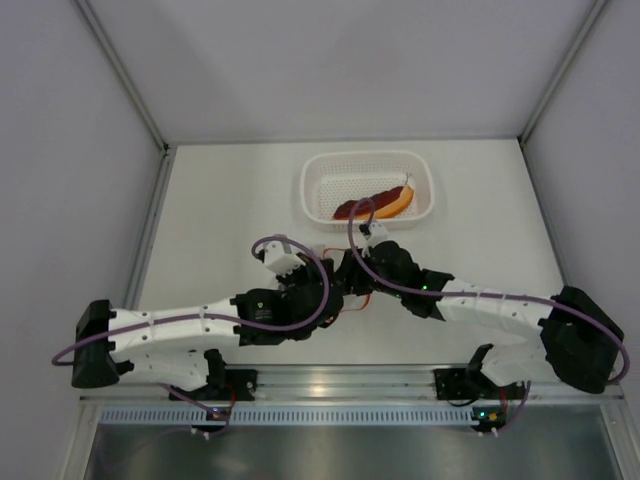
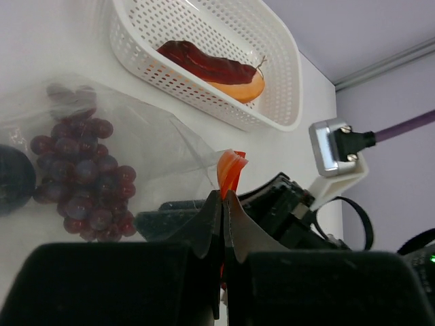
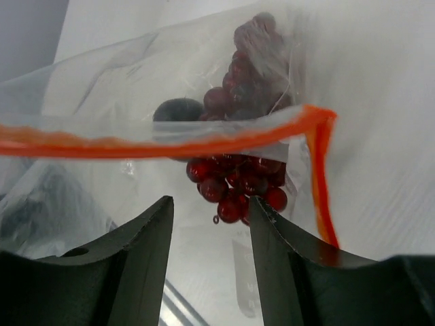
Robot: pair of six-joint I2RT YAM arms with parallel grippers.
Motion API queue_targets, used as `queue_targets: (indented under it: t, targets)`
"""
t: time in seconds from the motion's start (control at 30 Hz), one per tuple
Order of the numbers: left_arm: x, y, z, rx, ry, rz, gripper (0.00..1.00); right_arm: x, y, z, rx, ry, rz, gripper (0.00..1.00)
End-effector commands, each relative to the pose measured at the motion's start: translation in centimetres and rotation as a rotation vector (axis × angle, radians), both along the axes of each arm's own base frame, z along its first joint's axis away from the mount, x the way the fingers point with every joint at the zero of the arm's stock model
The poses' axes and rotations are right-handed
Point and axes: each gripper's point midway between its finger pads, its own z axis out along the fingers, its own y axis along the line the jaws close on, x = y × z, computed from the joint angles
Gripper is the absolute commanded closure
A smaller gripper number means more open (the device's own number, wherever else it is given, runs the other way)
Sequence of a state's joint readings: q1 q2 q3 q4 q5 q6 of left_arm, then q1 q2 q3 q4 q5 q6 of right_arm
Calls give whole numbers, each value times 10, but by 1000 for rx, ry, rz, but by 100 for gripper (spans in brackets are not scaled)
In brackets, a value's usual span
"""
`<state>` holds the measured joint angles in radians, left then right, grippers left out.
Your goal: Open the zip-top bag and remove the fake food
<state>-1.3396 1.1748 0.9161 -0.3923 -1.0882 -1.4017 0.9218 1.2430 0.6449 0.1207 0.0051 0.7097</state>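
Note:
The zip-top bag (image 2: 149,136) lies on the table, clear and crinkly. My left gripper (image 2: 223,198) is shut on its orange-red zip strip (image 2: 231,170). The bag's mouth is open in the right wrist view, its strip (image 3: 156,146) running across it. My right gripper (image 3: 211,204) is open at that mouth. The dark red grape cluster (image 3: 241,176) lies just past its fingertips, inside the bag, with the dark round fruit (image 3: 178,110) behind. The grapes (image 2: 85,173) and the fruit (image 2: 13,180) also show in the left wrist view. The hot-dog piece (image 1: 375,203) lies in the basket. From above, both grippers (image 1: 335,285) (image 1: 358,268) meet at the table's middle and hide the bag.
The white perforated basket (image 1: 318,180) stands at the back of the table, just beyond the grippers. It also shows in the left wrist view (image 2: 136,41). Grey walls enclose the table on the left, right and back.

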Motion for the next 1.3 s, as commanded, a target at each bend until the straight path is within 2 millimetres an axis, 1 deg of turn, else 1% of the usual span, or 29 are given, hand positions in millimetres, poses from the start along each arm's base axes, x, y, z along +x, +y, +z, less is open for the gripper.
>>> queue_targets:
  t: [0.0, 0.1, 0.13, 0.17, 0.2, 0.23, 0.3, 0.33, 0.37, 0.4, 0.43, 0.47, 0.5, 0.6, 0.67, 0.7, 0.73, 0.8, 0.83, 0.9, 0.93, 0.97, 1.03, 1.07, 1.1, 1.13, 1.17, 1.23, 1.27]
  targets:
    - [3, -2, 12, -81, -16, 25, 100, 23, 32, 27, 60, -99, -47, 51]
    - [2, 0, 12, -87, -12, 20, 100, 25, 48, 20, 52, -138, -25, 51]
    - [1, 0, 11, -96, -9, 19, 100, 26, 51, 18, 45, -164, -17, 48]
    - [0, 1, 8, -97, -2, 13, 100, 26, 52, 11, 34, -168, -21, 46]
    - [-1, 3, 8, -108, 0, 12, 100, 31, 54, 4, 22, -176, -39, 43]
    - [-2, 3, 8, -113, 3, 10, 100, 36, 51, -1, 4, -195, -65, 38]
    - [-3, 6, 4, -108, 6, 8, 100, 37, 51, -20, -37, -197, -67, 34]
    - [-3, 7, 5, -109, 4, 7, 100, 40, 51, -25, -57, -213, -71, 30]
    - [-3, 8, 1, -94, 7, 3, 100, 39, 53, -30, -76, -215, -66, 29]
    - [-4, 10, 4, -100, 3, 3, 100, 41, 52, -44, -120, -213, -63, 29]
    - [-4, 11, 3, -88, 0, 1, 100, 40, 50, -52, -152, -206, -64, 27]
    - [-4, 13, 2, -82, -1, 2, 100, 41, 52, -54, -166, -206, -63, 26]
    - [-4, 14, 3, -82, -5, 2, 100, 40, 51, -65, -195, -199, -57, 25]
    - [-4, 20, 1, -57, -16, 7, 100, 40, 46, -82, -278, -203, -64, 22]
    - [-4, 25, -3, -49, -17, 9, 100, 39, 44, -90, -301, -199, -66, 23]
    - [-4, 27, -2, -56, -20, 12, 100, 39, 43, -95, -313, -197, -69, 24]
    - [-5, 30, -6, -48, -19, 13, 100, 40, 41, -99, -322, -198, -73, 33]
    - [-5, 33, -5, -57, -21, 15, 100, 41, 43, -104, -322, -202, -71, 42]
    - [-6, 35, -7, -50, -22, 15, 100, 41, 44, -104, -317, -202, -66, 52]
    - [-6, 39, -7, -50, -27, 17, 100, 41, 47, -104, -309, -209, -55, 62]
    - [-6, 41, -8, -44, -28, 17, 100, 39, 51, -102, -293, -207, -41, 71]
    - [-6, 44, -6, -45, -35, 22, 100, 38, 52, -100, -284, -208, -34, 76]
    - [-6, 46, -7, -26, -41, 24, 100, 37, 56, -90, -258, -219, -20, 85]
    - [-5, 48, -7, -23, -46, 28, 100, 35, 56, -87, -252, -224, -16, 88]
    - [-5, 49, -6, -13, -50, 29, 100, 36, 58, -75, -230, -237, -17, 91]
    - [-5, 50, -7, -4, -53, 33, 100, 33, 57, -71, -227, -237, -9, 99]
    - [-4, 51, -7, 0, -56, 34, 100, 32, 58, -57, -205, -253, -8, 100]
    - [-4, 52, -10, 14, -57, 37, 100, 30, 55, -46, -206, -257, -12, 100]
    - [-4, 52, -11, 17, -57, 36, 100, 30, 55, -33, -187, -270, -14, 100]
